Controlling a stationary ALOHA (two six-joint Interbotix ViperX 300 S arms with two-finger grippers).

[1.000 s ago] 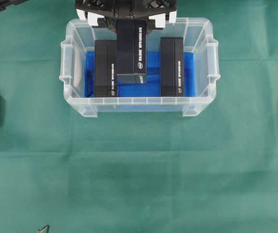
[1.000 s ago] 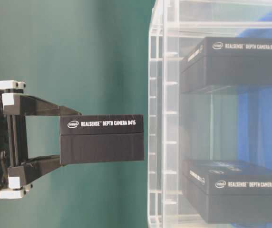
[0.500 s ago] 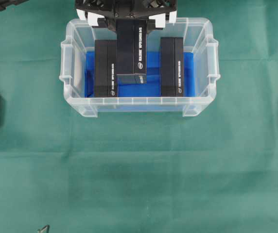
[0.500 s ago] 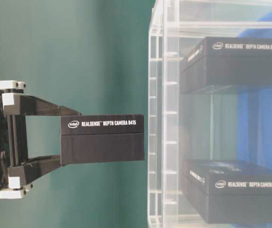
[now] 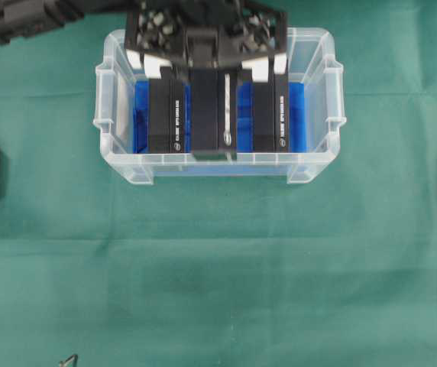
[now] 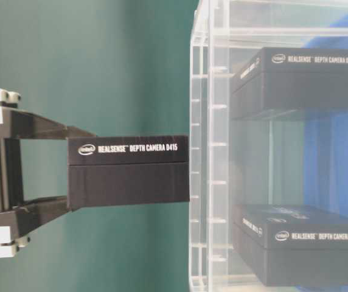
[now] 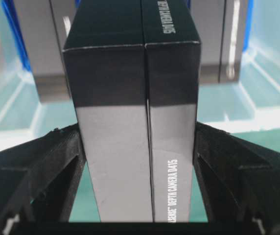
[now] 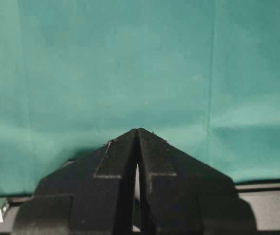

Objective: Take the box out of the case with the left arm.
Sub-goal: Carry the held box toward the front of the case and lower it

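Three black boxes were in view: two lay on the blue floor of the case (image 5: 118, 115), one (image 5: 166, 115) at the left and one (image 5: 270, 115) at the right, and the third, the box (image 5: 212, 115), was clamped between the fingers of the left gripper (image 7: 136, 161), lifted above the case between them. The right gripper (image 8: 137, 134) had its fingers pressed together, holding nothing, over green cloth (image 5: 218, 267).
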